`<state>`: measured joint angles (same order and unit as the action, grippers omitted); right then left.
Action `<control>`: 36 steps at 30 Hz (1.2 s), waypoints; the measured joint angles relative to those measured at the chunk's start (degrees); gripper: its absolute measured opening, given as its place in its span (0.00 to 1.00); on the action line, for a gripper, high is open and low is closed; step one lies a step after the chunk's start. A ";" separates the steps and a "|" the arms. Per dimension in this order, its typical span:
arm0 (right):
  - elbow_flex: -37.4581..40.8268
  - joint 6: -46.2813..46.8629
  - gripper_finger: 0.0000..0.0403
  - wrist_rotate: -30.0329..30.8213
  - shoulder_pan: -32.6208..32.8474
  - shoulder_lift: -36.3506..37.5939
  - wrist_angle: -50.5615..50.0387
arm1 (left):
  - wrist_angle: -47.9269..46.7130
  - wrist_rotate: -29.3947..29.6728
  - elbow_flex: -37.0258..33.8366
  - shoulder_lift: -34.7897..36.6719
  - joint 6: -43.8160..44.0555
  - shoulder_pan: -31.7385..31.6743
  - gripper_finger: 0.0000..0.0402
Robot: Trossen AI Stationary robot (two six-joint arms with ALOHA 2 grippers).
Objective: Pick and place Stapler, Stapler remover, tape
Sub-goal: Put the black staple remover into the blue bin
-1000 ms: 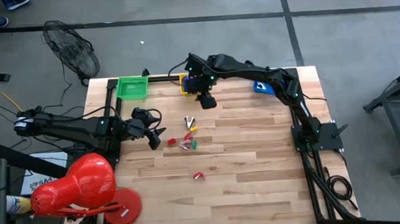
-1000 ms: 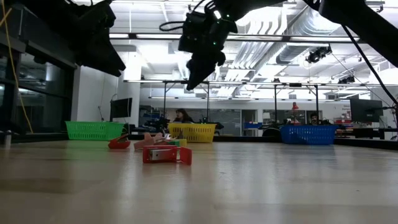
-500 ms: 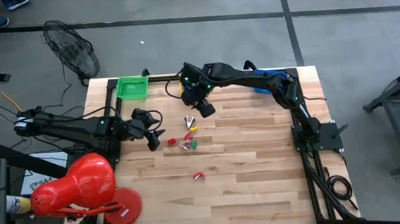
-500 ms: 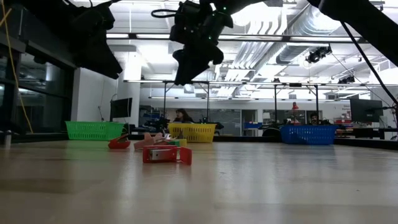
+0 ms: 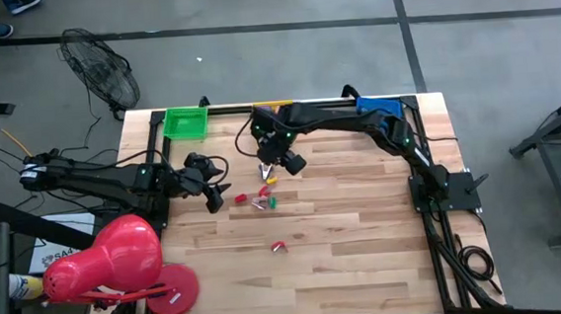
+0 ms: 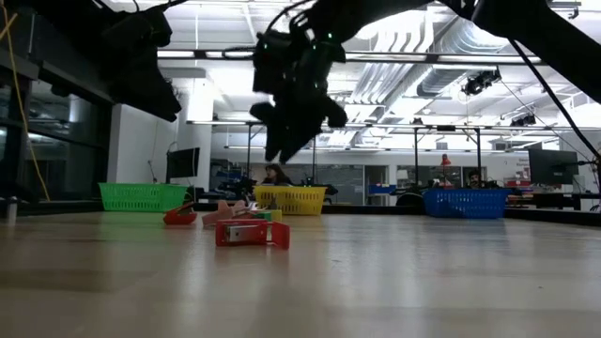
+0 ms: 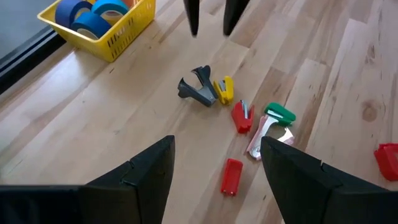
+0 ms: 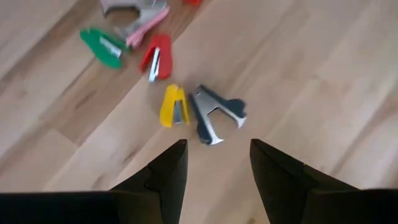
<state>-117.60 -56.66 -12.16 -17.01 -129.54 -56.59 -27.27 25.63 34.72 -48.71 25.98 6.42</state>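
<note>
Right claw [image 8: 214, 165] open and empty over the dark staple remover [image 8: 216, 116], frame centre — light, stiff, slippery; pinch across its two wings.

A dark claw-shaped metal stapler remover [image 8: 217, 114] lies touching a small yellow plastic stapler [image 8: 172, 106], with a small red stapler [image 8: 155, 56] and a green one [image 8: 102, 46] beyond them at about ten o'clock. Blue rolls of tape [image 7: 91, 14] sit in the yellow plastic basket [image 7: 121, 32] at the table's twelve o'clock edge, between a green basket [image 5: 186, 123] at eleven o'clock and a blue basket [image 5: 380, 105] at one o'clock.
</note>
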 joint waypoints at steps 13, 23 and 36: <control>14.48 -3.92 0.41 11.03 2.78 0.00 16.51 | -0.05 -0.16 0.00 0.00 0.06 -0.02 0.58; 15.41 -8.94 0.41 9.97 3.68 0.00 19.47 | 0.10 -0.16 0.00 0.00 0.39 0.00 0.58; 15.41 -9.84 0.41 7.35 1.53 0.00 19.84 | 0.10 -0.14 0.00 0.00 1.04 -0.02 0.58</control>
<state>-102.19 -66.50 -4.82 -15.48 -129.54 -36.75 -27.18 25.49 34.72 -48.71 27.01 6.39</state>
